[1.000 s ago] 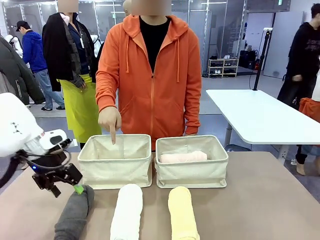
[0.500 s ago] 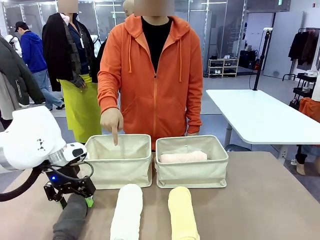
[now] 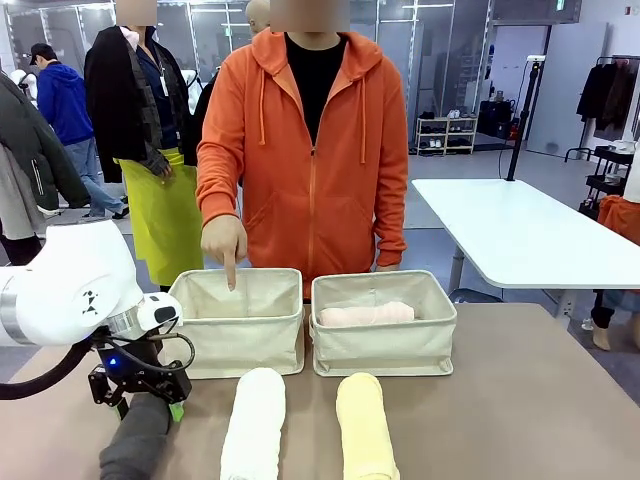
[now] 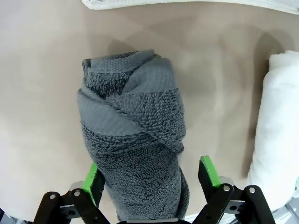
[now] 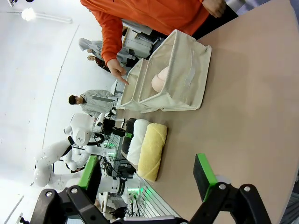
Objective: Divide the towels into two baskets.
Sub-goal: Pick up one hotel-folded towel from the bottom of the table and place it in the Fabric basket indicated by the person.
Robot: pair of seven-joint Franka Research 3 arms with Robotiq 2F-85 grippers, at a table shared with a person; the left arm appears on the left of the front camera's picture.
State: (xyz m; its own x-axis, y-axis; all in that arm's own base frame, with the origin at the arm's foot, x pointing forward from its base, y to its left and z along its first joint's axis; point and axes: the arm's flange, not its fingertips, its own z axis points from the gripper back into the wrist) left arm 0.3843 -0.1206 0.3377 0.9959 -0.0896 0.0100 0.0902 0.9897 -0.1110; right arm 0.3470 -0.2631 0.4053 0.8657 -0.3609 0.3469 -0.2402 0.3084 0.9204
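Beside the left basket [image 3: 235,338], on its right, stands the right basket [image 3: 385,348] with the pink towel [image 3: 365,314] inside. Before the baskets lie dark grey towel [image 4: 133,135], white towel [image 3: 253,425] and yellow towel [image 3: 365,425]. Left gripper [image 4: 149,168] straddles the grey one, fingers parted; right gripper [image 5: 147,163] gapes, empty.

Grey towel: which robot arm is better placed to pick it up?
Left. The left gripper, open, straddles the grey towel, a finger each side; the right gripper hangs open far from it.
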